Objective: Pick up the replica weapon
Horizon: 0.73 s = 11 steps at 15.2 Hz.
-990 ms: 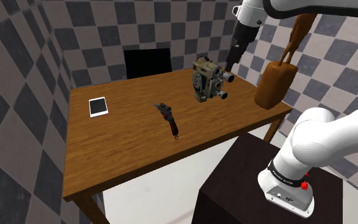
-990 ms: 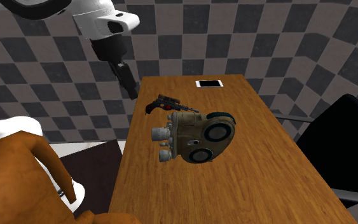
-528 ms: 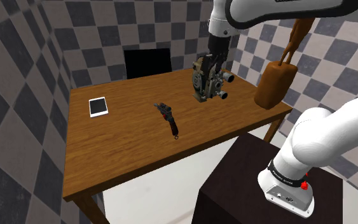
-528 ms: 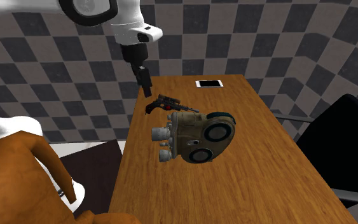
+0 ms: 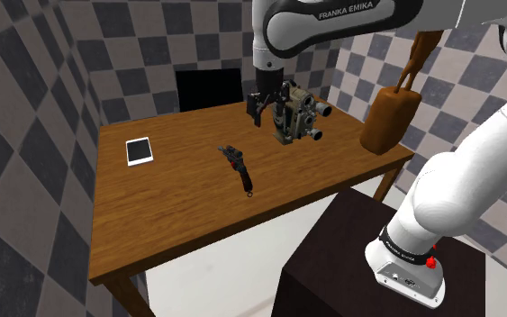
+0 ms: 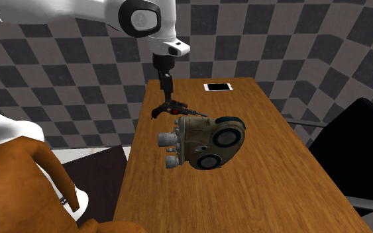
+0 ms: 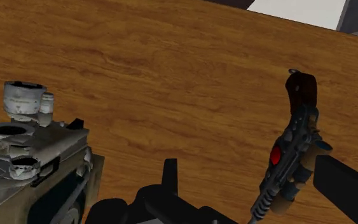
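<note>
Moving across the worktop (image 5: 170,203), the black gripper (image 5: 258,110) has shifted since the earlier frames. A second ago it was up by the checkered wall beyond the old film camera (image 5: 294,113), half a second ago directly over the camera, and now it hangs just beside the camera, on the side facing the replica weapon (image 5: 238,165). The weapon, the camera and the white tablet (image 5: 139,150) lie where they did before. The weapon rests flat on the wood, a little apart from the camera, between the camera and the tablet. The shoulder view takes in the dark stand (image 5: 350,270) and a brown handled bag (image 5: 389,117) on the camera's far side from the weapon. From the second exterior view the gripper (image 6: 167,85) appears straight above the weapon (image 6: 173,106), beyond the camera (image 6: 201,139), with the tablet (image 6: 218,87) farther off again. The wrist view adds detail: a red spot on the weapon's (image 7: 292,153) dark body and a reddish-brown grip, with the camera (image 7: 31,165) to the other side. The gripper (image 7: 247,168) is spread wide, holding and touching nothing, with the weapon lying beside one finger.
</note>
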Tool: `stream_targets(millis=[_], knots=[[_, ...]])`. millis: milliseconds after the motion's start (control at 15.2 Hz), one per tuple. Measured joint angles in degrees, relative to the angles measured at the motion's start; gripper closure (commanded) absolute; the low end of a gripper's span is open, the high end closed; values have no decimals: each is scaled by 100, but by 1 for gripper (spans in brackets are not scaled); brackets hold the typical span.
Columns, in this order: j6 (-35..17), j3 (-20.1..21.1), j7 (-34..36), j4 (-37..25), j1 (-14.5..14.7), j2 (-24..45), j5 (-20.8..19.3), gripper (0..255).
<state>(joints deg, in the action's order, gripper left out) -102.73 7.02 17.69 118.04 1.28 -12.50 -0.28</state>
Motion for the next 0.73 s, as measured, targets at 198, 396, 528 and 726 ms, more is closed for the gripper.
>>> stream_targets(millis=[198,396,528,726], knots=[[1,138,503,-511,45,746,36,0],[40,208,940,-1075,93,1499,58,0],[120,231,1213,-1533,135,2028,70,0],[282,245,1584,-2221,213,2754,99,0]])
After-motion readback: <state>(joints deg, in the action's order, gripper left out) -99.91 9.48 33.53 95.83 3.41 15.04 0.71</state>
